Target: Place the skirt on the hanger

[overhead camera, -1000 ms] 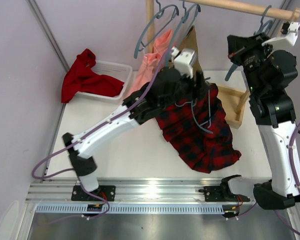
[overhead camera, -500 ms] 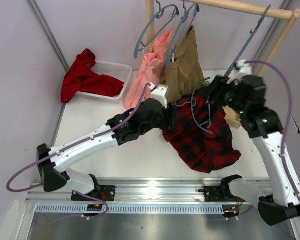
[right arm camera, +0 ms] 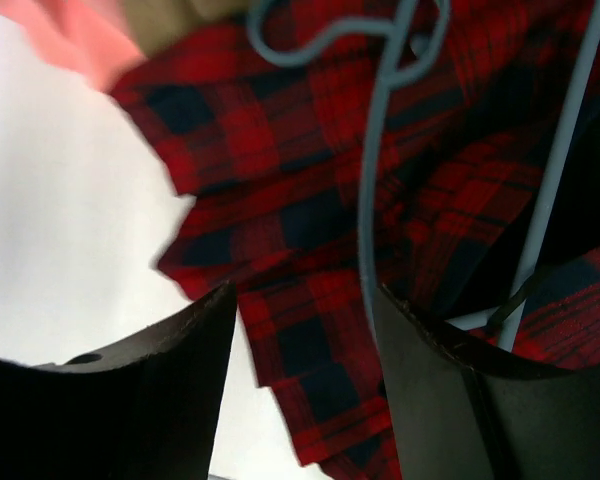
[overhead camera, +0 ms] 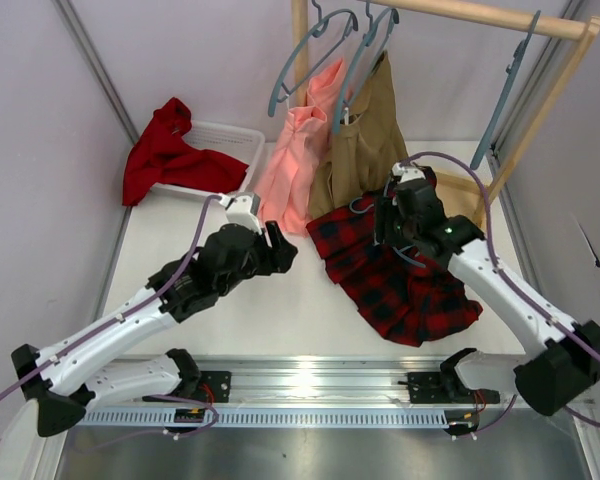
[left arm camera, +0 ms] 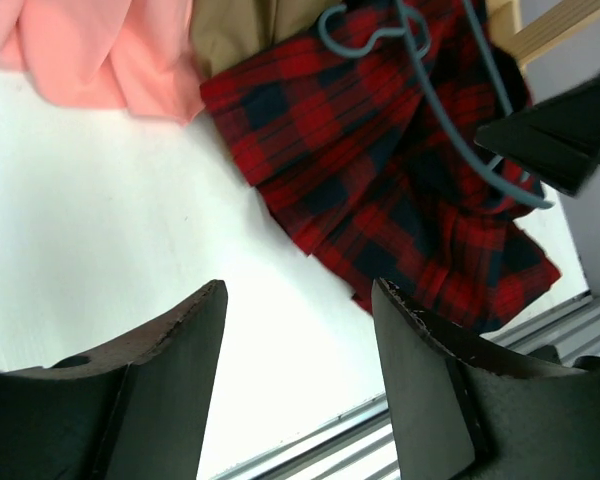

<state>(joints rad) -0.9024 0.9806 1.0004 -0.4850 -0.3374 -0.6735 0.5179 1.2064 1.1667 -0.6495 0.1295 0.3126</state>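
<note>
The red-and-black tartan skirt [overhead camera: 405, 285] lies crumpled on the white table right of centre. A blue-grey hanger [overhead camera: 361, 207] lies on top of it, hook end toward the hanging clothes. My right gripper [overhead camera: 388, 228] hovers over the skirt's upper part, open, nothing between its fingers. In the right wrist view the skirt [right arm camera: 280, 200] fills the frame, and the hanger's arm [right arm camera: 372, 150] runs down beside the right finger of the open gripper [right arm camera: 302, 295]. My left gripper [overhead camera: 280, 248] is open over bare table, left of the skirt [left arm camera: 380, 170] and hanger [left arm camera: 450, 120]; its jaws [left arm camera: 298, 290] hold nothing.
A pink garment [overhead camera: 290, 160] and a tan garment [overhead camera: 365, 130] hang on hangers from the wooden rail [overhead camera: 480, 12]. Another bare hanger [overhead camera: 510, 80] hangs at the rail's right. A white basket [overhead camera: 220, 140] with red cloth [overhead camera: 170, 150] sits back left. The rack's wooden base [overhead camera: 470, 200] lies behind the skirt.
My right gripper opened, left a hanger on the rail and dropped down over the skirt. The left arm drew back leftward off the skirt to bare table.
</note>
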